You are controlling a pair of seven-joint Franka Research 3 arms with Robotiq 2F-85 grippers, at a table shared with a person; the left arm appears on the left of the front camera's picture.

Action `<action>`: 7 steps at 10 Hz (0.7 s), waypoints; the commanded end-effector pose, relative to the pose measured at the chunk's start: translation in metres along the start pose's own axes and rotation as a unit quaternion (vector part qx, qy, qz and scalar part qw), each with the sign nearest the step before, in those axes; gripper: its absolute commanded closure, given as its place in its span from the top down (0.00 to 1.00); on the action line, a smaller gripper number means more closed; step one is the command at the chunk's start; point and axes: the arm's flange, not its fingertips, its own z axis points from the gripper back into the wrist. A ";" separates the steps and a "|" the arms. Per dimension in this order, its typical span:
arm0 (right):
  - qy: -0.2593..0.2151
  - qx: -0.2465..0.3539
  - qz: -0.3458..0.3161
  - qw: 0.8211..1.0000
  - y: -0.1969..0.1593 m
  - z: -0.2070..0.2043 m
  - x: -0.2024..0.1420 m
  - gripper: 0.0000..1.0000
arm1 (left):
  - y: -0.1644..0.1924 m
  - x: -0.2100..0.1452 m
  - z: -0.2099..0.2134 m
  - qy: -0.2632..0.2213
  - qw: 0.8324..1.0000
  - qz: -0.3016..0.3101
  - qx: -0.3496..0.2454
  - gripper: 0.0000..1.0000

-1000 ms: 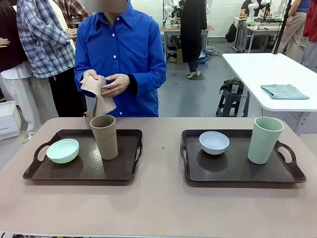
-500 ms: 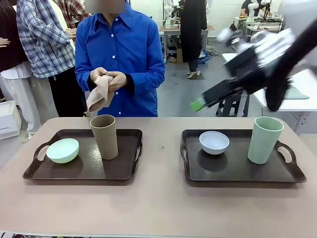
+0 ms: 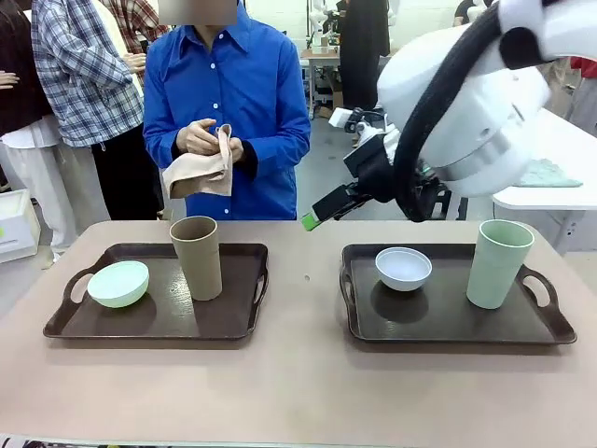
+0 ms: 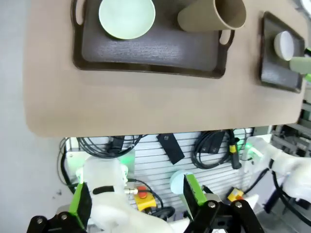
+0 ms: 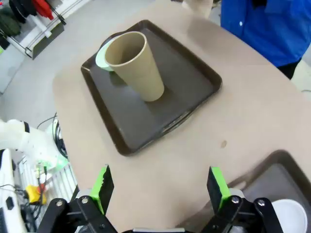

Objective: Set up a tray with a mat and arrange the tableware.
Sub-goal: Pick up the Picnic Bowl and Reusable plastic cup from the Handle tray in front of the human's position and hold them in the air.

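Fingers (image 4: 79, 204) of the left gripper (image 4: 135, 191): spread wide, nothing between them. It sits high, back of the robot's edge of the table (image 4: 146, 107), well apart from everything on it.

Left tray (image 3: 159, 322): dark brown, with handles. Mint green bowl (image 3: 118, 283) at the left end, brown tumbler (image 3: 197, 257) upright toward the right end, the two not touching. Both stand on bare tray, with no mat under them.

Far side, beyond the left tray: person's hands (image 3: 210, 142) hold a folded beige cloth (image 3: 198, 173) at chest height, above the table and clear of it. Probably the mat.

Middle: right gripper (image 3: 317, 217) hangs in the air over the gap between the two trays, tips pointing toward the left tray and the person. In its own wrist view the green-padded fingers (image 5: 103, 187) stand wide apart and empty, with the brown tumbler ahead of them.

Right tray (image 3: 457, 327): white bowl (image 3: 403, 268) left of centre, pale green tumbler (image 3: 499, 263) upright near the right handle, the two apart. No mat here either.

Judgement: opening step. No mat is laid, and all the tableware sits where a mat would go. The right arm looks headed either for the cloth or for the brown tumbler; I cannot tell which. To take the cloth, pinch a free edge well away from the person's hands. To clear the tray, close on the tumbler's wall squarely, since it is tall and would tip easily.
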 end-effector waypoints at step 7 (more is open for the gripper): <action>0.015 0.016 0.006 1.000 -0.002 -0.004 0.001 1.00 | 0.002 0.014 -0.002 0.016 1.000 -0.009 -0.014 1.00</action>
